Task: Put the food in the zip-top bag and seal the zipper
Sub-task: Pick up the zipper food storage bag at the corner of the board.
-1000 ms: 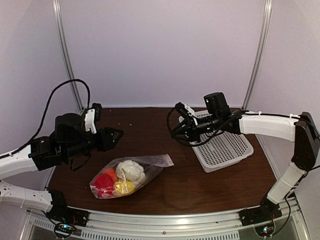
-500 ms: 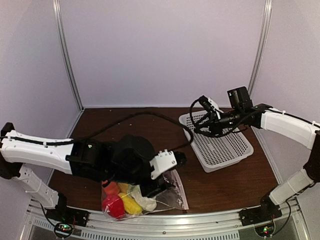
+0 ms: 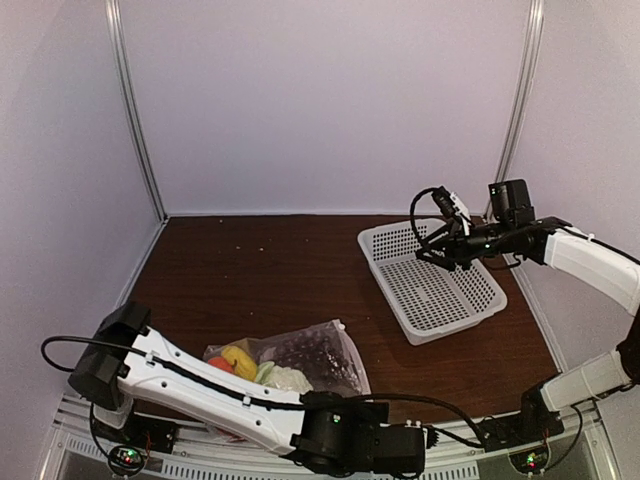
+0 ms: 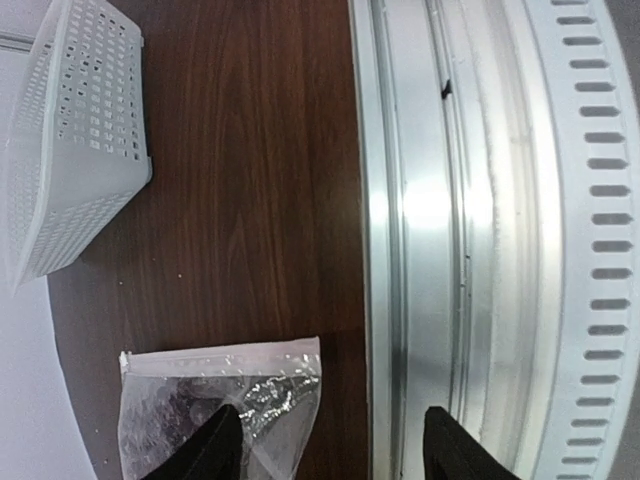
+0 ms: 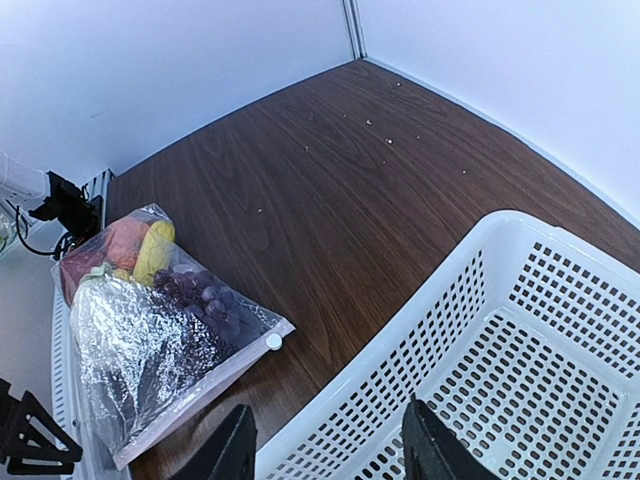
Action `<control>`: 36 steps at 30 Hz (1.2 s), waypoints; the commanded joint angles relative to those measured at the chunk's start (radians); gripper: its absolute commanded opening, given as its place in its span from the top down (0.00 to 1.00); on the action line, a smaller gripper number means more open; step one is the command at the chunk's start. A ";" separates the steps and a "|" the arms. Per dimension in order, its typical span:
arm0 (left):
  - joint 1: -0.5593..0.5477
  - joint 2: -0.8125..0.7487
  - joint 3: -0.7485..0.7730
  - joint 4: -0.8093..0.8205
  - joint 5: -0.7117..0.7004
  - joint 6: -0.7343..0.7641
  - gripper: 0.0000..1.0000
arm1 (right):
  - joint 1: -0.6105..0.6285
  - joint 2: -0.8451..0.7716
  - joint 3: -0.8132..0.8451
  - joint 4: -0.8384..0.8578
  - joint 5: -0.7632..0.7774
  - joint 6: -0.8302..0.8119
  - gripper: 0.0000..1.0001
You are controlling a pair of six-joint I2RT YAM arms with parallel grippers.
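The zip-top bag (image 3: 318, 352) lies flat at the tabletop's (image 3: 260, 275) near edge, left of centre, holding the food — yellow banana (image 3: 238, 360), purple grapes (image 5: 205, 300), white cauliflower (image 3: 288, 378). Its zipper (image 4: 220, 357) faces the right edge, with a white slider (image 5: 272, 341) at one end. The left gripper (image 4: 330, 450) hangs over the near edge and metal rail (image 4: 480, 200), jaws spread, empty. The right gripper (image 5: 325, 455) — jaws apart, empty — hovers over the white perforated basket (image 5: 520, 380) by the right edge.
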 commanded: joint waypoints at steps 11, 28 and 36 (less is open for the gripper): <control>0.015 0.248 0.185 -0.174 -0.326 -0.031 0.38 | -0.009 -0.035 -0.009 0.067 -0.018 0.081 0.49; 0.137 -0.064 0.012 0.117 -0.344 0.018 1.00 | -0.059 -0.025 0.024 -0.025 -0.057 -0.007 0.48; 0.197 -0.361 -0.095 0.380 -0.230 0.198 1.00 | -0.134 -0.019 0.099 -0.216 -0.167 -0.158 0.42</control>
